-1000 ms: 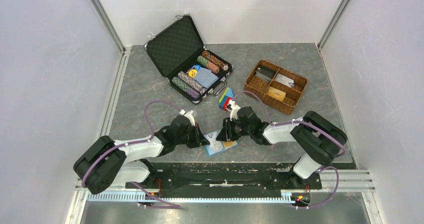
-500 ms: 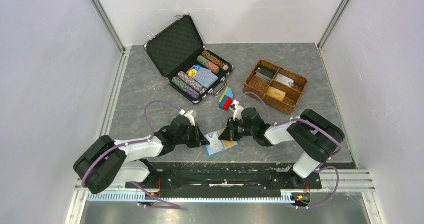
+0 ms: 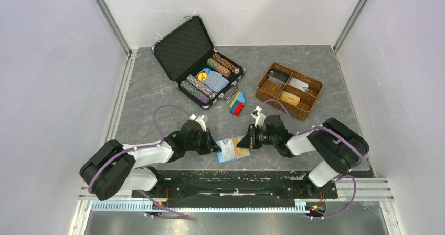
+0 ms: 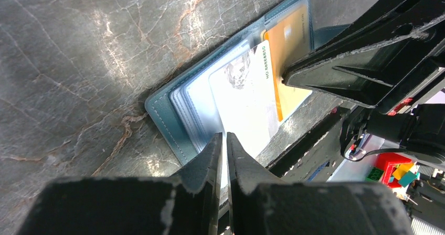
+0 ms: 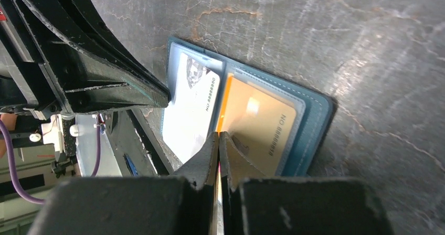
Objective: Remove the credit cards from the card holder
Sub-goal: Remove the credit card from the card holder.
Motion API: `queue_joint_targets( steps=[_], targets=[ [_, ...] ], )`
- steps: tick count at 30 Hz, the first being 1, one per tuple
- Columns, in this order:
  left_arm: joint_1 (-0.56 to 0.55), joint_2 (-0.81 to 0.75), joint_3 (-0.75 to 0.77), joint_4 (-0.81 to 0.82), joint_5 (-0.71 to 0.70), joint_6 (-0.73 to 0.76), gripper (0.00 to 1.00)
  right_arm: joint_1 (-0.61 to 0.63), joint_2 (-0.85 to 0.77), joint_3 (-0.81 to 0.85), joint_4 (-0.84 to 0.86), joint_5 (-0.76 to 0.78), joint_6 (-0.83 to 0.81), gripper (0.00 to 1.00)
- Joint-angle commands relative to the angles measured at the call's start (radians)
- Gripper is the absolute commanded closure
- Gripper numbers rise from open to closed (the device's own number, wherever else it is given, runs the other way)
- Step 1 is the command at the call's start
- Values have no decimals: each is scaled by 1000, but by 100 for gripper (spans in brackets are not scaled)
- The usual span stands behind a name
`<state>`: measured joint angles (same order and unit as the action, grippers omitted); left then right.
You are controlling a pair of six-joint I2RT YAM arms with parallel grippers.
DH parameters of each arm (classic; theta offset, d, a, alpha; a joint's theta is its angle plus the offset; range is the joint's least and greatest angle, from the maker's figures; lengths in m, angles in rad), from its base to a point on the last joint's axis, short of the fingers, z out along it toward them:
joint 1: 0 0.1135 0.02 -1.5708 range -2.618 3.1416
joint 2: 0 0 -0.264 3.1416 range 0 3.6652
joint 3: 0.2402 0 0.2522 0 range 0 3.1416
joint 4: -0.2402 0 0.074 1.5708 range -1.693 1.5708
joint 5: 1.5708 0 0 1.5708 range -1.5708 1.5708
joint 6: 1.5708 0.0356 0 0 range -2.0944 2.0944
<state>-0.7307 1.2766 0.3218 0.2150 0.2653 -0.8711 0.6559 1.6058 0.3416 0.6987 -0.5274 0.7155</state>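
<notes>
card holder [image 4: 162, 114]: near corner is hidden by the left gripper [image 4: 224, 136].
orange card [image 5: 262, 122]: partly hidden by the right gripper [image 5: 219, 135].
wicker tray [image 3: 266, 81]: things inside are too small to be told.

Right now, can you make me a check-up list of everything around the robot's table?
Surface: grey marble-look table.
Job's things: wallet lies open; orange card and white card both in its pockets.
Clutter: open chip case, tray, blocks, all beyond the arms.
Grippers: left gripper shut on the wallet's edge; right gripper shut on the orange card's edge.
Cables: purple cables looped along both arms, off the wallet.
Surroundings: white walls, metal posts.
</notes>
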Motion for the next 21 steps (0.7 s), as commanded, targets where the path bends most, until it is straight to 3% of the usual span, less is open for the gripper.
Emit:
queue_joint_targets(
  steps=[1, 5, 13, 21],
  targets=[
    [-3, 49, -8, -132, -67, -2, 84, -22, -47, -32, 38, -23, -4, 100],
    [-3, 56, 0, -132, -59, -2, 84, -22, -47, -30, 51, -44, 1, 100],
    [-3, 56, 4, -132, -56, -5, 83, 8, -22, 0, 58, -30, 25, 77],
    [-3, 67, 6, -132, -54, -5, 83, 59, -1, 43, -46, 76, -1, 72]
  ],
)
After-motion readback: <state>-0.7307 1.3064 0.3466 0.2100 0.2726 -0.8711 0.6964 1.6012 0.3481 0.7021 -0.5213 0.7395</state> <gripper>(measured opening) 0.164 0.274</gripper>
